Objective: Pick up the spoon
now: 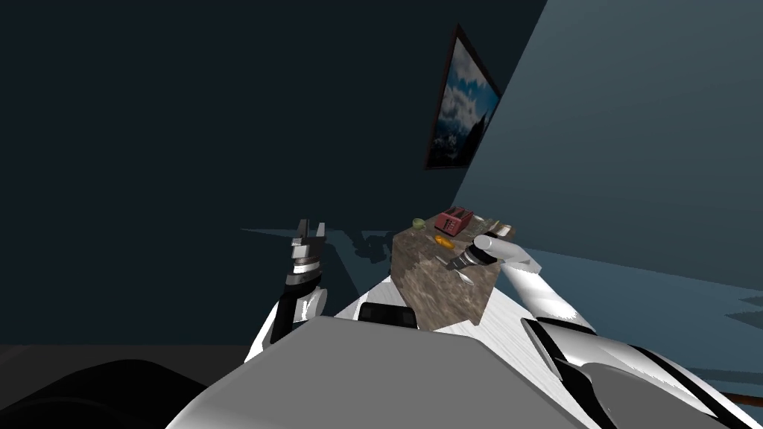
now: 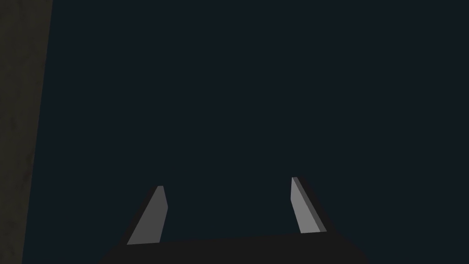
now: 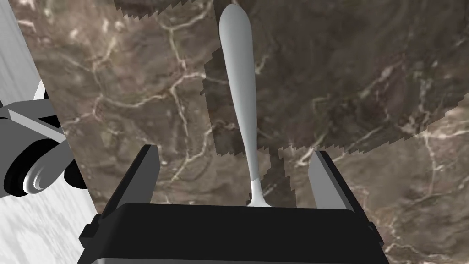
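Note:
A light grey spoon [image 3: 239, 87] lies flat on a brown marbled countertop [image 3: 366, 82]. Its long handle runs straight out from my right gripper [image 3: 234, 151], and its other end is hidden under the gripper's dark body. The right fingers [image 3: 323, 178] stand open on either side of the spoon's neck, apart from it. In the head view the spoon [image 1: 465, 277] shows as a pale sliver by the right gripper [image 1: 451, 263], near the counter's close end. My left gripper [image 1: 311, 226] is raised to the left of the counter, open [image 2: 226, 183] and with nothing in it.
At the counter's far end stand a red toaster [image 1: 454, 220], an orange item [image 1: 443, 240] and a small green item [image 1: 419, 223]. The countertop [image 1: 432, 298] has an edge near the spoon on one side. White floor [image 3: 41, 229] lies below one edge.

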`<state>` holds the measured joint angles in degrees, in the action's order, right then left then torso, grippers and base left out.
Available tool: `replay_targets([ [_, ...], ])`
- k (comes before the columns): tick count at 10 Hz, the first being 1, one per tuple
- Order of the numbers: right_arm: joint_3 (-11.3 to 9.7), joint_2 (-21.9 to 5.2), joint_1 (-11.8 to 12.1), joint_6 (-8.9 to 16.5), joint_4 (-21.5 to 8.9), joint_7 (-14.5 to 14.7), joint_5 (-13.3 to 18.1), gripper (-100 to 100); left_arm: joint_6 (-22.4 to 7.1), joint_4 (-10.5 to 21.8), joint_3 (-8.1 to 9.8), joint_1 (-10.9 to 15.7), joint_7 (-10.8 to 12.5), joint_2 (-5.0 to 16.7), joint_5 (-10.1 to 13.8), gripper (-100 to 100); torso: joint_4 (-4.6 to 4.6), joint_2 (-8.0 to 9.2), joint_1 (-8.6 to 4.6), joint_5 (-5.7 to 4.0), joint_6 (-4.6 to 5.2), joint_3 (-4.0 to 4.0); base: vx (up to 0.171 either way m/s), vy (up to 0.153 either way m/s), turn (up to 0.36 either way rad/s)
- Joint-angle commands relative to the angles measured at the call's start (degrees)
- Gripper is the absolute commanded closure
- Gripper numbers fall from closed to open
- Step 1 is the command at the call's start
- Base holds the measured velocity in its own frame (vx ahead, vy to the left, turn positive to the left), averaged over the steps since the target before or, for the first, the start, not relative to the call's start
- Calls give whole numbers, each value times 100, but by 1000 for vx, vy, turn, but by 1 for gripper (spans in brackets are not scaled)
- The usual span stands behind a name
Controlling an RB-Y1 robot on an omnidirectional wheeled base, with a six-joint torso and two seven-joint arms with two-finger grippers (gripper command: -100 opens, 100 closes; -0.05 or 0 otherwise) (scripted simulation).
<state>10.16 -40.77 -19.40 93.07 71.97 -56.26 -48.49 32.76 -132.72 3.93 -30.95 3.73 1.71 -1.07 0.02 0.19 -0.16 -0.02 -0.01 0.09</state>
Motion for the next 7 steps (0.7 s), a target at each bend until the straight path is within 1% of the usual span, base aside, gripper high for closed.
replay_targets([
  [1, -50, 98, -136, -133, -195, -111, 127, -100, 0, 0, 0, 0, 0, 0, 0, 0, 0, 0, 0, 0, 0, 0, -94, -94, 222],
  [2, -96, 193, -280, -259, -409, -207, 253, -100, 0, 0, 0, 0, 0, 0, 0, 0, 3, 12, -15, -4, 2, 7, -154, -110, 191],
  [3, -119, 240, -352, -322, -516, -256, 316, -100, 0, 0, 0, 1, 0, 0, 0, 0, 7, 33, -23, -6, 3, 19, -151, -97, 128],
  [7, -211, 430, -641, -573, -943, -449, 569, -100, 0, 0, 0, -1, 0, 0, 0, 0, 4, 11, -8, -2, 5, 8, -75, -60, 124],
])
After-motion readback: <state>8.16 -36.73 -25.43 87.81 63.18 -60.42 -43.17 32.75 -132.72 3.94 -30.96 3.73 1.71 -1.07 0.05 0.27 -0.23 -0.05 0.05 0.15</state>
